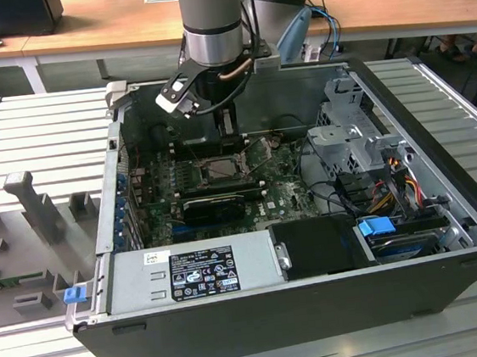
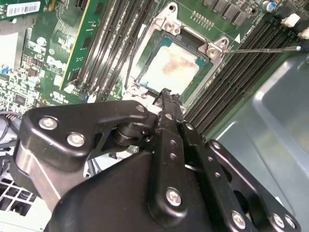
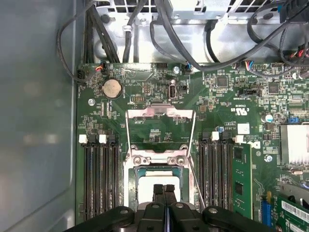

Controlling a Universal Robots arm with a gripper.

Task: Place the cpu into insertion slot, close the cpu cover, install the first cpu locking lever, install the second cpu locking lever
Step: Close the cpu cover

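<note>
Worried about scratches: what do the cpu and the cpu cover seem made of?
The cpu: pale matte metal face, probably, stained brownish near the middle. The cpu cover: thin bare silvery metal, perhaps steel, going by its bright sheen.

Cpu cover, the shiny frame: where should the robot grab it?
Probably the tabbed free edge of the cpu cover, coming from the side opposite its hinge. It is swung open and is only thin bars around a big hole, so that edge offers most metal.
</note>
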